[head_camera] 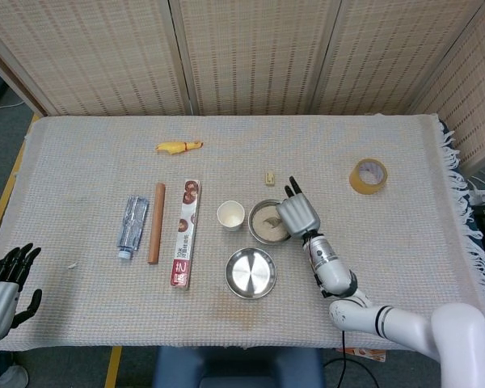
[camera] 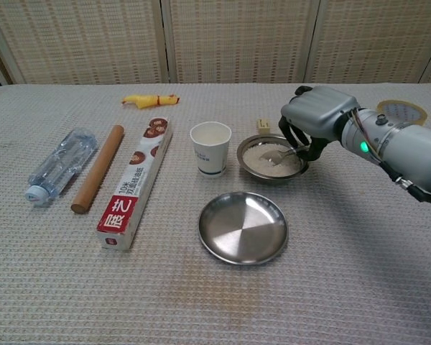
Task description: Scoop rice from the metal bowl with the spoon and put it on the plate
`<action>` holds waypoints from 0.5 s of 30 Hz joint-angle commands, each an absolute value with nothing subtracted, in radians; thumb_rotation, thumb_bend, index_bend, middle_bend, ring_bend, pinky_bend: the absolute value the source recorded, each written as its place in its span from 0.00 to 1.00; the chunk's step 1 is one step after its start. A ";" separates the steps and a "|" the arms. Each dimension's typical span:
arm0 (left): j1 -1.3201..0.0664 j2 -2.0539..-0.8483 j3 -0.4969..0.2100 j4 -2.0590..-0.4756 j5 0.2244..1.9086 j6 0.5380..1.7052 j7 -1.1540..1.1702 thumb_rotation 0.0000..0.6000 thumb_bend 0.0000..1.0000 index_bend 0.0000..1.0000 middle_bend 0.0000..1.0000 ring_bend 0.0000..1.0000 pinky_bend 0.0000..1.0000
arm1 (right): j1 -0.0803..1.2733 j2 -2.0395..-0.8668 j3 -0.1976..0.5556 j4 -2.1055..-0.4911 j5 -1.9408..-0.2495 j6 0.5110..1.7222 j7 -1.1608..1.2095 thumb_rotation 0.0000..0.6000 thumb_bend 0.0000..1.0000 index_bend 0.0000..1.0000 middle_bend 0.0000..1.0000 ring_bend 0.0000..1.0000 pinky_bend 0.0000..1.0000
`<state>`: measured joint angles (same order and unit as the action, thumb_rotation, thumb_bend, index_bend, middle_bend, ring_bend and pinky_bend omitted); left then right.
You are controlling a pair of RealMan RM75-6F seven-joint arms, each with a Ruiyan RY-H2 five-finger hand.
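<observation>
Left hand (head_camera: 2,291) at the near-left table corner, off the cloth edge, fingers spread apart, holding nothing; seen in head view only. Plastic bottle (camera: 60,164) lying on its side, cap toward the near edge. Wooden rolling pin (camera: 97,169) just beside it on the right. Long wrap box (camera: 136,184) next, red end nearest the camera. Yellow rubber chicken toy (camera: 150,100) farther back. White paper cup (camera: 210,149) upright, just left of the metal bowl (camera: 272,158). Bowl holds rice; plate (camera: 243,227) sits in front of it, near but apart. Spoon (camera: 281,155) has its tip down in the rice, handle running up and right into the right hand (camera: 320,118), whose fingers are curled around the handle, gripping it, above the bowl's right rim. Small beige block (camera: 263,126) behind the bowl. Tape roll (camera: 399,111) far right, partly hidden behind the right arm in chest view.
</observation>
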<state>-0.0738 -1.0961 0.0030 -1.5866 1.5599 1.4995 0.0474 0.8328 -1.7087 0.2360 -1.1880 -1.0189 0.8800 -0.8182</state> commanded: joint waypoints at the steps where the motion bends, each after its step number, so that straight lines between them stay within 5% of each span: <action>1: -0.074 -1.097 0.003 -1.588 1.559 1.499 0.051 1.00 0.48 0.00 0.00 0.01 0.15 | 0.813 -1.684 0.254 -1.217 -0.985 0.871 -0.735 1.00 0.33 0.92 0.58 0.14 0.00; 15: -0.073 -1.100 0.002 -1.594 1.556 1.497 0.064 1.00 0.48 0.00 0.00 0.01 0.15 | 0.810 -1.659 0.241 -1.205 -0.954 0.839 -0.589 1.00 0.33 0.92 0.58 0.14 0.00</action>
